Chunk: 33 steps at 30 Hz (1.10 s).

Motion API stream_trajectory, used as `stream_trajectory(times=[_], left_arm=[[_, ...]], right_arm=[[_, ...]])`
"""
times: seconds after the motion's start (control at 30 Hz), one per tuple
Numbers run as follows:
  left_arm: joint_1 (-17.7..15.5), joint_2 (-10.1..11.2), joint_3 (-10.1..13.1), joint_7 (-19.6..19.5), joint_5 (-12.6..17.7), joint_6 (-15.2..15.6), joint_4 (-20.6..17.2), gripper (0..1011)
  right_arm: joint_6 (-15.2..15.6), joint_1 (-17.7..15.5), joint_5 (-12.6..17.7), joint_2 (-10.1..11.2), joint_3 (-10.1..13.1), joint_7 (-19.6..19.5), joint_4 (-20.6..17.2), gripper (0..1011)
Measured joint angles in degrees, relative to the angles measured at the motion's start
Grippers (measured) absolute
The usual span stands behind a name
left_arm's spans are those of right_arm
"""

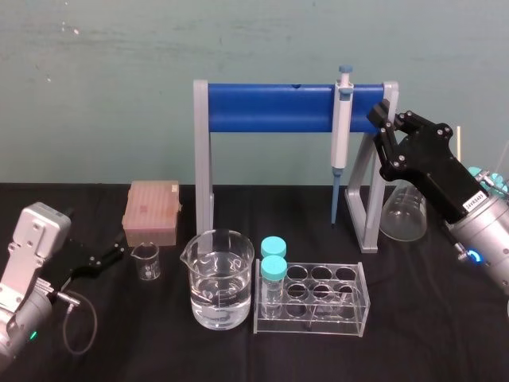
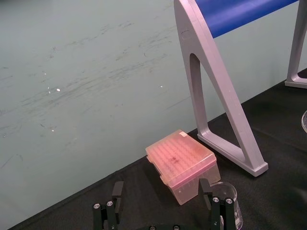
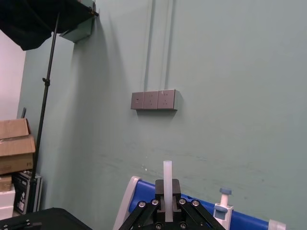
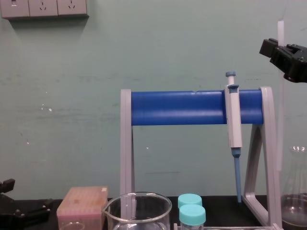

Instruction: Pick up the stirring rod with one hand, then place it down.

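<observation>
R claw (image 3: 167,203) sits high on the R side, closed on the stirring rod (image 4: 280,29) and gripping it partway along. Rod's long axis is vertical: the top pokes above the claw, and the rest hangs down twd the counter (image 1: 445,334), near the R leg of the pipette stand (image 4: 192,108) and the flask (image 1: 404,211). My read: set-down means lowering and then tipping it flat, w/ the free space in front, not beside the flask. L claw (image 2: 161,201) is low on the L side by the tip box (image 2: 182,163), spread wide w/ nothing in it, well apart from the rod.
</observation>
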Motion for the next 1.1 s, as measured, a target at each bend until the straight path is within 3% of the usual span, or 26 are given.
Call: stream_trajectory(times=[0.7, 0.83, 0.93, 1.1], left_arm=[[0.00, 0.00, 0.00, 0.00, 0.00, 0.00, 0.00, 1000], [0.00, 0.00, 0.00, 0.00, 0.00, 0.00, 0.00, 1000], [0.00, 0.00, 0.00, 0.00, 0.00, 0.00, 0.00, 1000], [0.00, 0.00, 0.00, 0.00, 0.00, 0.00, 0.00, 1000]], right_arm=[[0.18, -0.14, 0.46, -0.01, -0.08, 0.10, 0.13, 69], [0.95, -0.10, 2.44, 0.06, -0.36, 1.69, 0.58, 69], [1.87, -0.17, 6.05, 0.77, -1.25, 5.36, 1.21, 69], [2.33, -0.26, 9.56, 1.75, -2.90, 9.98, 2.33, 69]])
